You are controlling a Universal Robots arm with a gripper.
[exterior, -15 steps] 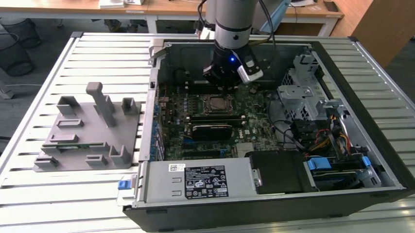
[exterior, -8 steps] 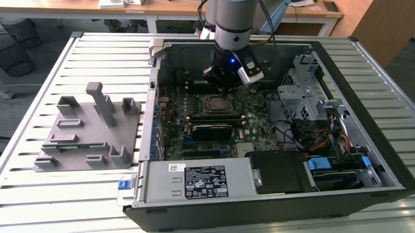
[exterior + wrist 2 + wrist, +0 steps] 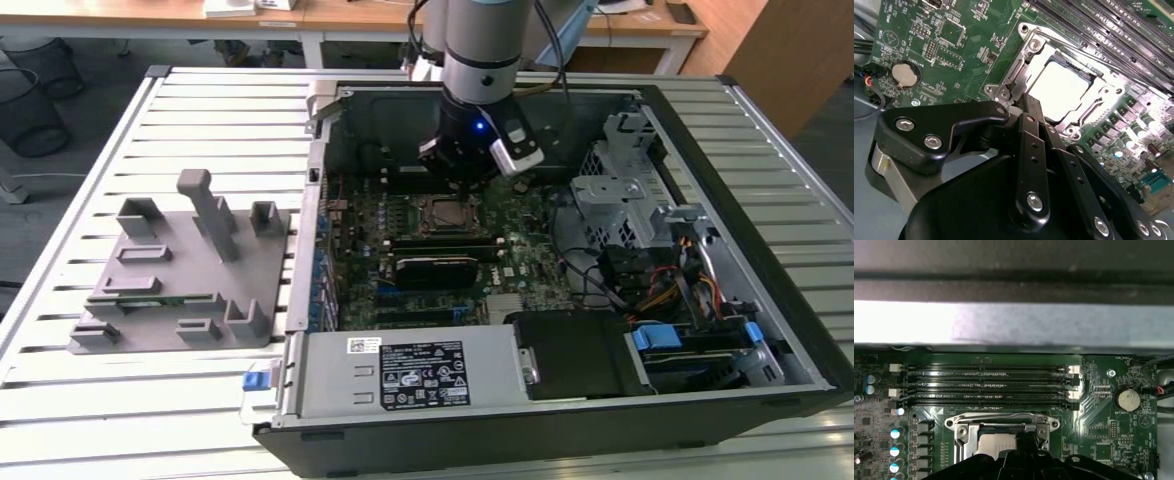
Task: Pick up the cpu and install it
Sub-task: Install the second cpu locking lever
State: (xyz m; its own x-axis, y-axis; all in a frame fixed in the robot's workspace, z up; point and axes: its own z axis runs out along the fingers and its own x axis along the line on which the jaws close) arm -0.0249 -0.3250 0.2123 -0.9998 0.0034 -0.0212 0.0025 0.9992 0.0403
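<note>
The cpu (image 3: 1060,88) is a silvery square chip lying flat in the socket on the green motherboard (image 3: 969,45), also seen in the first wrist view as cpu (image 3: 990,444). A metal socket frame (image 3: 1029,47) surrounds it. My gripper (image 3: 1025,101) is shut, with nothing visible between its black fingers (image 3: 1030,135). The fingertips sit at the socket's edge, right beside the cpu. In the exterior view the gripper (image 3: 462,172) hangs just beyond the socket (image 3: 446,212), inside the open computer case.
Memory slots (image 3: 989,385) run next to the socket, and a coin battery (image 3: 1128,400) lies nearby. The case wall (image 3: 1014,322) rises close behind. A drive cage (image 3: 627,190), cables (image 3: 667,290) and the power supply (image 3: 414,370) occupy the case. A grey fixture (image 3: 187,265) stands on the exterior view's left.
</note>
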